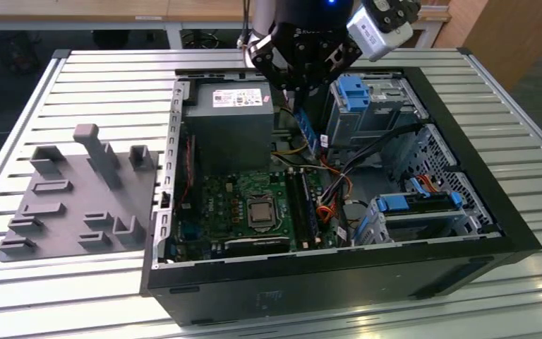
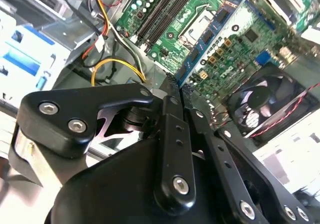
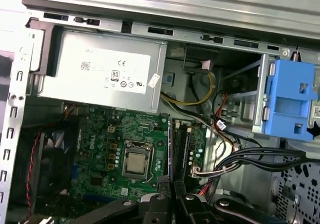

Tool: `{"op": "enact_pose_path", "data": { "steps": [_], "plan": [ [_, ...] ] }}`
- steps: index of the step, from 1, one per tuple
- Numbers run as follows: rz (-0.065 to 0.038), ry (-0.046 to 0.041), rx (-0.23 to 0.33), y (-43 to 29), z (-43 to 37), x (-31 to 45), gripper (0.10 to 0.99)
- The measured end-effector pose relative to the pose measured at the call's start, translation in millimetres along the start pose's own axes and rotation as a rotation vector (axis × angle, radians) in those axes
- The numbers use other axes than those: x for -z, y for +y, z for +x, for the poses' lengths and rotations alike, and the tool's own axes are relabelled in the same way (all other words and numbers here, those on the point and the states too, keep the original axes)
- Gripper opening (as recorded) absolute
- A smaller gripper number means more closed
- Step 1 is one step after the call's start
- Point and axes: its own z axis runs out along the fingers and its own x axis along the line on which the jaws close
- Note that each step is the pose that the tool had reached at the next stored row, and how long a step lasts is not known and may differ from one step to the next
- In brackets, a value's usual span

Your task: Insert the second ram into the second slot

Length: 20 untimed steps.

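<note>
My gripper (image 1: 296, 90) hangs over the far part of the open computer case (image 1: 497, 212), shut on the second ram (image 1: 305, 126), a thin dark blue-green stick that points down from the fingers. In the second wrist view the fingers (image 2: 169, 115) pinch the ram (image 2: 207, 37), whose black chips show. In the first wrist view the ram (image 3: 171, 149) appears edge-on above the gripper (image 3: 172, 193). It is still held above the board. The black memory slots (image 1: 299, 201) (image 3: 184, 144) (image 2: 160, 19) lie beside the processor socket (image 1: 259, 210). I cannot tell which slot the stick lines up with.
A grey power supply (image 1: 229, 120) fills the case's far corner on the exterior view's left. Blue drive brackets (image 1: 354, 92) (image 1: 422, 201) and loose cables (image 1: 346, 169) crowd the exterior view's right. A grey fixture plate (image 1: 73, 205) lies on the slatted table (image 1: 64, 296).
</note>
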Motion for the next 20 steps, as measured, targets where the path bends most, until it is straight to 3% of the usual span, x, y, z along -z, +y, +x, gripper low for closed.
{"op": "enact_pose_path", "data": {
  "steps": [6, 12, 20],
  "plan": [
    [0.001, -0.0021, -0.089, 0.0, 0.0, -0.4, 0.137],
    [0.001, -0.0016, -0.099, 0.0, 0.0, -1.3, 0.137],
    [0.002, 0.0103, -0.1, -0.4, 0.1, -3.8, 0.137]
  ]
}}
